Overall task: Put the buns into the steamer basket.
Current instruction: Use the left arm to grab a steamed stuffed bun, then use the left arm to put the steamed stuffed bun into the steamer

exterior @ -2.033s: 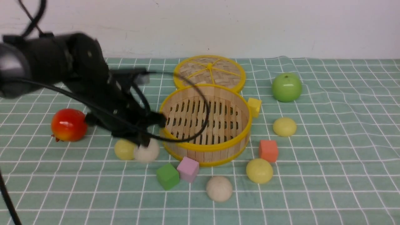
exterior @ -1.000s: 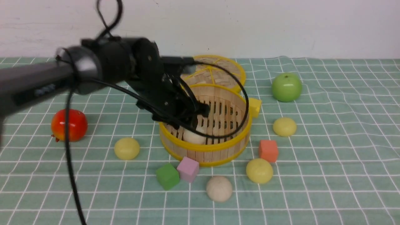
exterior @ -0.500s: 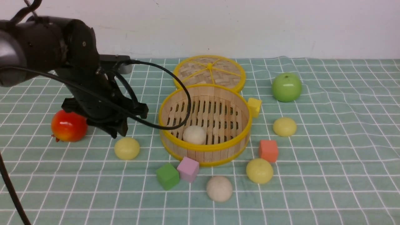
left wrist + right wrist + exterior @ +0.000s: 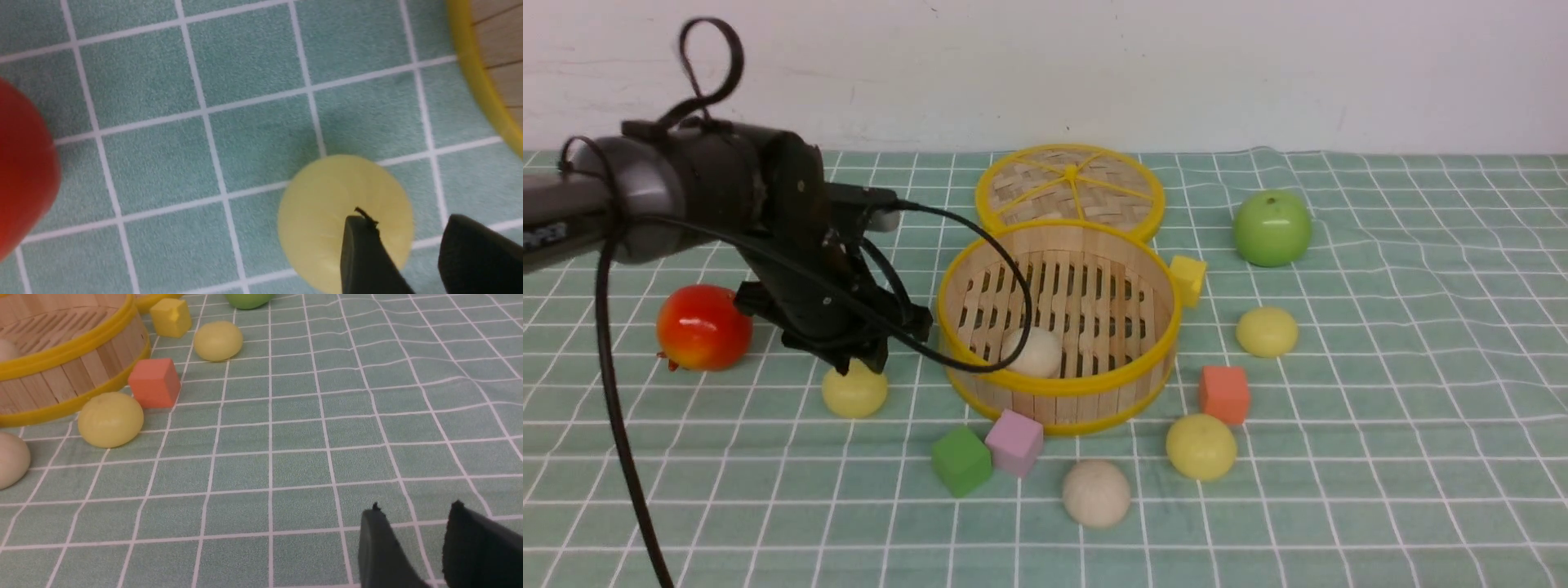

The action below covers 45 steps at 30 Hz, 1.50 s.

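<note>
My left gripper [image 4: 410,220] hangs with jaws apart right over a pale yellow bun [image 4: 322,204], which lies between the red fruit [image 4: 703,327] and the steamer basket [image 4: 1058,388] holding one off-white bun [image 4: 1033,351]. The right gripper [image 4: 412,508] is parted over bare cloth [image 4: 286,437], gripping nothing. From the front the left arm [image 4: 686,188] covers the yellow bun's top, so I can't tell whether a finger touches it.

Cloth [image 4: 1421,367]: sage green, white grid. Steamer basket [image 4: 1062,400]: pale wood slats, yellow rims. Lid [image 4: 1070,184]: tan weave, yellow rim. Pale yellow buns [image 4: 1267,331] [image 4: 1200,446] [image 4: 854,394]; off-white buns [image 4: 1096,492] [image 4: 1031,352]. Red apple [image 4: 703,327], green apple [image 4: 1272,229]. Yellow cube [image 4: 1188,278], coral cube [image 4: 1223,394], pink cube [image 4: 1014,442], green cube [image 4: 961,461].
</note>
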Each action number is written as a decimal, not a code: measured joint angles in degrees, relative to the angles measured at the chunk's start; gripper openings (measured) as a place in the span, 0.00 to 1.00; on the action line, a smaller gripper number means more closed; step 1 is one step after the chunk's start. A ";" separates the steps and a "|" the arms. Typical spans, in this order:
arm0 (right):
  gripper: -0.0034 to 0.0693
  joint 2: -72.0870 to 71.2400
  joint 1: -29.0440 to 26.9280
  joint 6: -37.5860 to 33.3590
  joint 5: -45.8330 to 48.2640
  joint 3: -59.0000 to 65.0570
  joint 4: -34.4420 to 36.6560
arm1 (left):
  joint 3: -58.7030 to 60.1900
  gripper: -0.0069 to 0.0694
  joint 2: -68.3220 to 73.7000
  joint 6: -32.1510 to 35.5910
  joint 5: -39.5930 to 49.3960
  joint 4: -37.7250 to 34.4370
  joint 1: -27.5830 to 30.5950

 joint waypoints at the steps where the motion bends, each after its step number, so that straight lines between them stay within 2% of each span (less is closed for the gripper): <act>1: 0.38 0.00 0.00 0.00 0.00 0.00 0.00 | 0.00 0.44 0.33 0.00 -0.07 0.25 0.00; 9: 0.38 0.00 0.00 0.00 0.00 0.00 0.00 | 0.00 0.41 2.43 0.00 -0.65 2.08 0.00; 12: 0.38 0.00 0.00 0.00 0.00 0.00 0.00 | 0.00 0.33 2.80 0.00 -0.88 2.61 0.00; 13: 0.38 0.00 0.00 0.00 0.00 0.00 0.00 | -0.05 0.24 3.04 0.00 -1.04 3.12 0.00; 14: 0.38 0.00 0.00 0.00 0.00 0.00 0.00 | -0.05 0.22 3.05 0.00 -1.04 3.09 0.00; 15: 0.38 0.00 0.00 0.00 0.00 0.00 0.00 | -0.12 0.13 3.16 0.00 -1.04 3.77 0.00; 17: 0.38 0.00 0.00 0.00 0.00 0.00 0.00 | -0.17 0.08 3.06 0.00 -0.94 4.82 0.00; 25: 0.38 0.00 0.00 0.00 0.00 0.00 0.00 | -0.04 0.07 -5.49 1.75 0.90 3.07 -1.87; 30: 0.38 0.00 0.00 0.00 0.00 0.00 0.00 | -1.32 0.07 -10.02 10.34 -5.28 -4.96 -6.98; 34: 0.38 0.00 0.00 0.00 0.00 0.00 0.00 | -5.56 0.07 -5.36 12.84 -7.92 -8.78 -7.47; 42: 0.38 0.00 0.00 0.00 0.00 0.00 0.00 | -14.88 0.07 4.97 13.31 -5.98 -8.96 -7.35; 45: 0.38 0.00 0.00 0.00 0.00 0.00 0.00 | -17.13 0.07 8.25 10.94 -4.38 -6.41 -7.35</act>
